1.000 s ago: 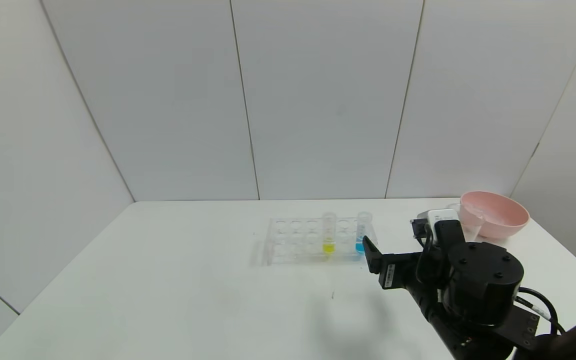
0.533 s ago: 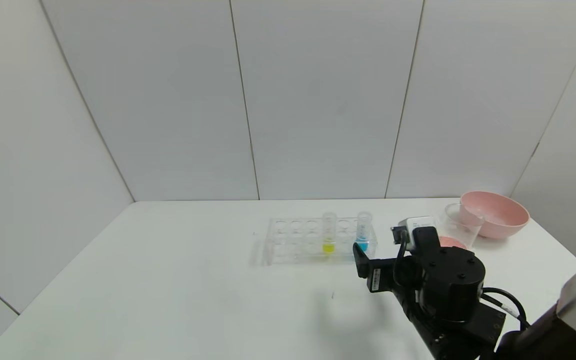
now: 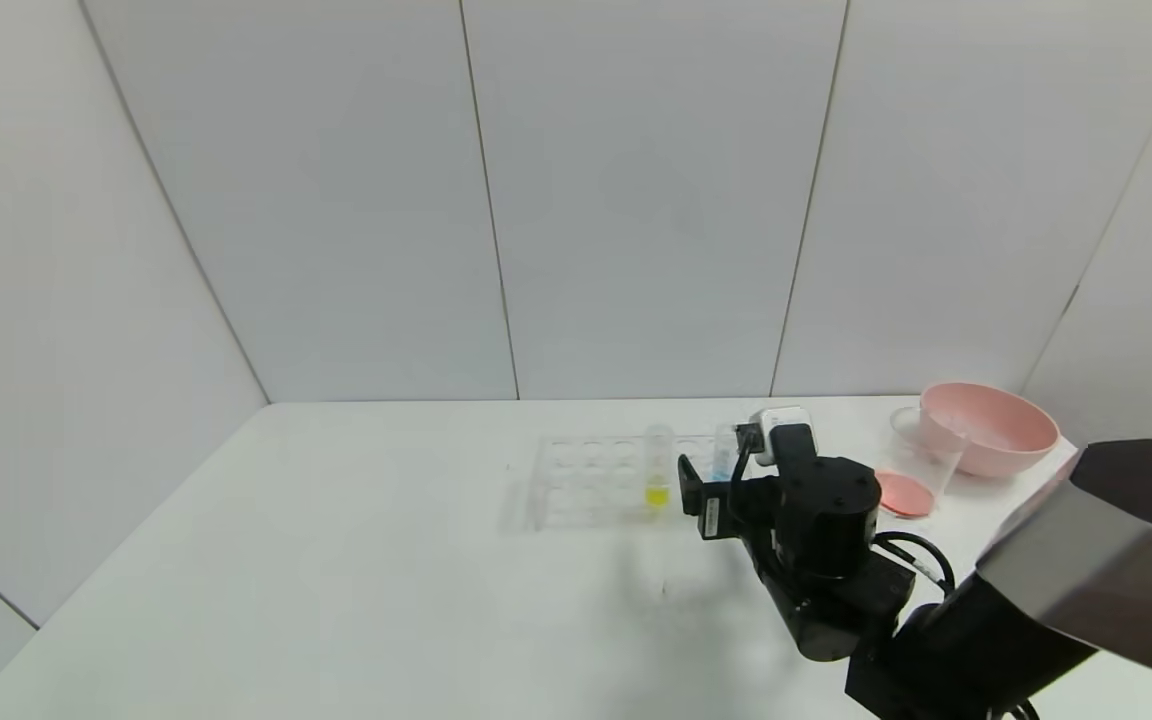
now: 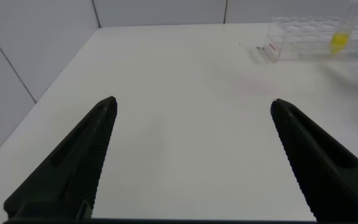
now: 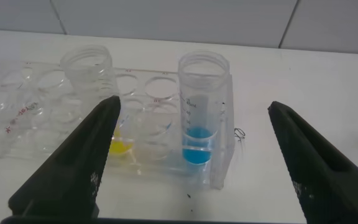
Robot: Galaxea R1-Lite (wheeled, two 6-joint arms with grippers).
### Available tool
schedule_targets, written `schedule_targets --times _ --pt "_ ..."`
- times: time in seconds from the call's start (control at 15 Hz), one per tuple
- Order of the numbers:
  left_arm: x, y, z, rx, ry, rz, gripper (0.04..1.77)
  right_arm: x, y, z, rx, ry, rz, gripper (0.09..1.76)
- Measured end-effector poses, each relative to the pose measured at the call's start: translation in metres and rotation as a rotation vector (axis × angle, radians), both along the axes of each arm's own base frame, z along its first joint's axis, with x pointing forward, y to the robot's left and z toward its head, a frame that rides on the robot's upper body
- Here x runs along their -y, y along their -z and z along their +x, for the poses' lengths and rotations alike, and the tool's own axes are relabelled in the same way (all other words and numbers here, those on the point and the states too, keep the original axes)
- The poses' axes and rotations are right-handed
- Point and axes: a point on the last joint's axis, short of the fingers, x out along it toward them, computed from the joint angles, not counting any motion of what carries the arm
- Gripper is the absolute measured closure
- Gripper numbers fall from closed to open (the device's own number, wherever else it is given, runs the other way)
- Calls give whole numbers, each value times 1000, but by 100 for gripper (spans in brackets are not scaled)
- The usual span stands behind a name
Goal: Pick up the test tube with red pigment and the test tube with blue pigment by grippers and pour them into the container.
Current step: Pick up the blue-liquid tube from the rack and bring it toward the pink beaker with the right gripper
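Right gripper [image 5: 191, 162]: jaws wide apart, holding nothing, level with the rack.
Test tube with blue pigment [image 5: 201, 112]: one, upright in the end hole of the rack, between the two fingers and just ahead, untouched; blue liquid at its bottom.
Yellow tube [image 5: 95, 93]: one, upright, ahead near one finger; yellow liquid at its base.
Tube rack [image 5: 36, 112]: one, clear, remaining holes vacant.
Container [image 3: 911, 460]: one clear cup, to the right of the claw, red liquid inside.
Pink bowl [image 3: 986, 430]: one, just beyond the cup.
Left gripper [image 4: 191, 155]: spread wide, far from the rack, over bare table [image 4: 179, 93].
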Motion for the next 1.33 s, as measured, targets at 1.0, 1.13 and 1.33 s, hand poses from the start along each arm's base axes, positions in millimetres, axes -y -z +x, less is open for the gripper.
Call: schedule_targets --times 1.0,1.13,1.33 --pt "0 0 0 0 0 0 5 0 12 38 32 44 -17 56" --pt "0 0 0 0 0 0 5 0 12 38 32 45 -16 84" --pt "0 0 0 0 0 0 5 -1 13 38 32 41 -16 122"
